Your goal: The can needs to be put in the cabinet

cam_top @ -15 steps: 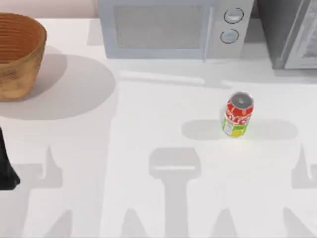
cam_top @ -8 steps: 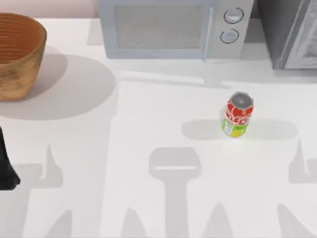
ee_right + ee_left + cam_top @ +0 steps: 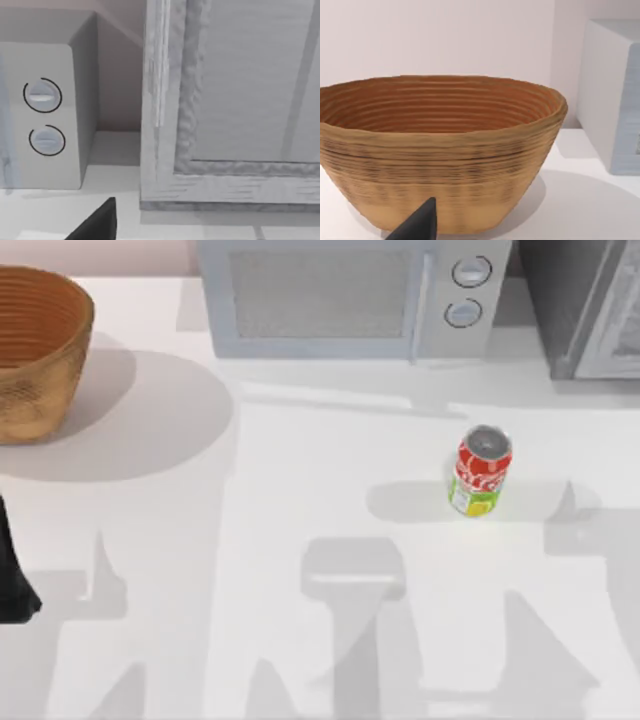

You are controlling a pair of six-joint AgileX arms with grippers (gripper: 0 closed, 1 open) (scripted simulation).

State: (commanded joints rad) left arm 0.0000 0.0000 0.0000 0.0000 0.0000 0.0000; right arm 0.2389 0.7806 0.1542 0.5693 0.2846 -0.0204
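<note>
The can [image 3: 480,472] stands upright on the white table, right of centre, with its red upper half, yellow-green lower half and silver top showing. The cabinet [image 3: 590,310] fills the back right corner behind it. In the right wrist view its pale framed door panel [image 3: 235,100] is close ahead, and a dark tip of my right gripper [image 3: 100,222] pokes in at the edge. My left arm [image 3: 12,580] is parked at the table's left edge. A dark tip of my left gripper [image 3: 420,226] faces the basket. Neither gripper touches the can.
A light grey microwave [image 3: 350,295] with two round knobs [image 3: 42,95] stands at the back centre, just left of the cabinet. A woven basket [image 3: 35,350] sits at the back left. Open tabletop surrounds the can.
The arm shadow on the table's right side has shifted left and up toward the can. The can, basket and left arm have not moved.
</note>
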